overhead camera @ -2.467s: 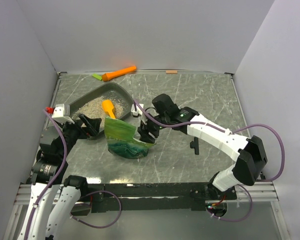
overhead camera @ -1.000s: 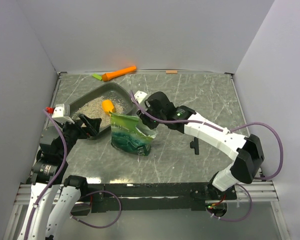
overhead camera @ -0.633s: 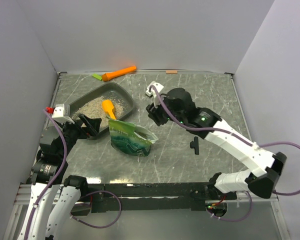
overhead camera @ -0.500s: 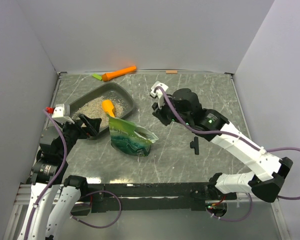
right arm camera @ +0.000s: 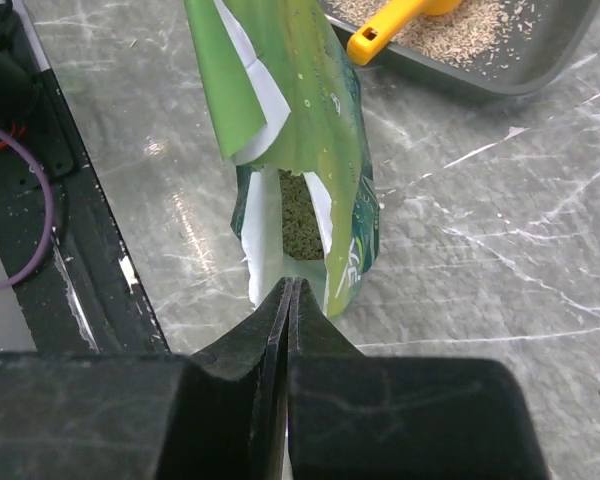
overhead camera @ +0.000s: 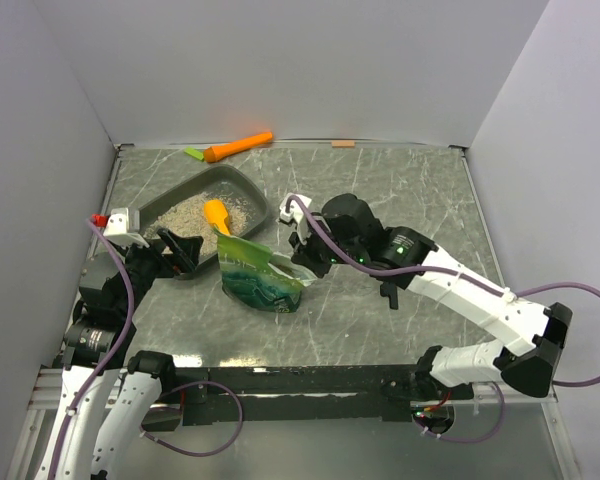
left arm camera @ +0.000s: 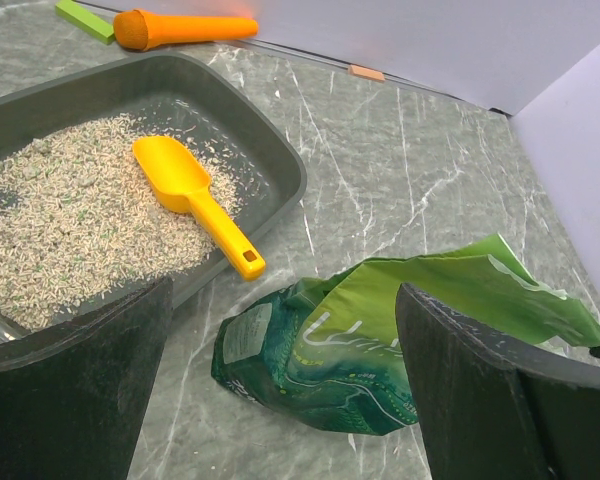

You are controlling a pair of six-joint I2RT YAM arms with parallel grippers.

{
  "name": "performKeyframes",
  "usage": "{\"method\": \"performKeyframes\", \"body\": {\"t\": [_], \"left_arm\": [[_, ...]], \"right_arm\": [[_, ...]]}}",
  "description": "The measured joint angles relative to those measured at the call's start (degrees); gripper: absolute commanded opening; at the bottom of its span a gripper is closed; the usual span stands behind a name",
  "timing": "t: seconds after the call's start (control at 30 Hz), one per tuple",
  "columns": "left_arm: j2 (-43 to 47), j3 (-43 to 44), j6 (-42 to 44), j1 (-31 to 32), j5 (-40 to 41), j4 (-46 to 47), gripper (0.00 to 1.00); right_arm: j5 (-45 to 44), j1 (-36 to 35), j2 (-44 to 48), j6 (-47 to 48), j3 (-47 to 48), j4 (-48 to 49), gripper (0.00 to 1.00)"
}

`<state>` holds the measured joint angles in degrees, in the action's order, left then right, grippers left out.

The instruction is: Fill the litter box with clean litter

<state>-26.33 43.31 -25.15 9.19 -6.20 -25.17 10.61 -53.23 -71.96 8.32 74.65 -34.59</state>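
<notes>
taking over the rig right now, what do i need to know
Left gripper: open, empty, by the shallow dark grey plastic litter box.
Right gripper: shut at the mouth of the crinkled green litter bag; grip unclear.
Beige litter granules cover part of the box floor, small yellow plastic scoop on them.
Bag lies on the table, granules inside.
Left: pour in more.

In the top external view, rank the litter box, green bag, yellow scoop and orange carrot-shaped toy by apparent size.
Largest to smallest:
litter box
green bag
orange carrot-shaped toy
yellow scoop
</notes>
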Motion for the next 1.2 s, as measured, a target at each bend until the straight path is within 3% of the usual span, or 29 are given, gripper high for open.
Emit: {"method": "performKeyframes", "body": {"t": [0.67,0.8,0.9,0.97,1.03,1.2], "left_arm": [[0.04,0.0,0.0,0.0,-0.02,0.0,0.97],[0.04,0.0,0.02,0.0,-0.02,0.0,0.97],[0.04,0.0,0.0,0.0,-0.02,0.0,0.97],[0.04,0.0,0.0,0.0,-0.02,0.0,0.97],[0.04,0.0,0.0,0.0,-0.02,0.0,0.97],[0.04,0.0,0.0,0.0,-0.02,0.0,0.97]], "right_arm": [[1.07,-0.26,-7.34,-1.46,-0.85,2.49,0.0],[0.96,-0.26,-9.11,-1.49,-0.85,2.49,0.07],[0.92,-0.26,-10.14,-1.55,-0.94,2.75,0.17],[1.01,-0.28,-10.58,-1.68,-1.16,3.15,0.49],[1.14,-0.28,-11.1,-1.97,-1.18,3.37,0.99],[1.62,-0.42,-11.26,-1.38,-1.18,3.41,1.0]]}}
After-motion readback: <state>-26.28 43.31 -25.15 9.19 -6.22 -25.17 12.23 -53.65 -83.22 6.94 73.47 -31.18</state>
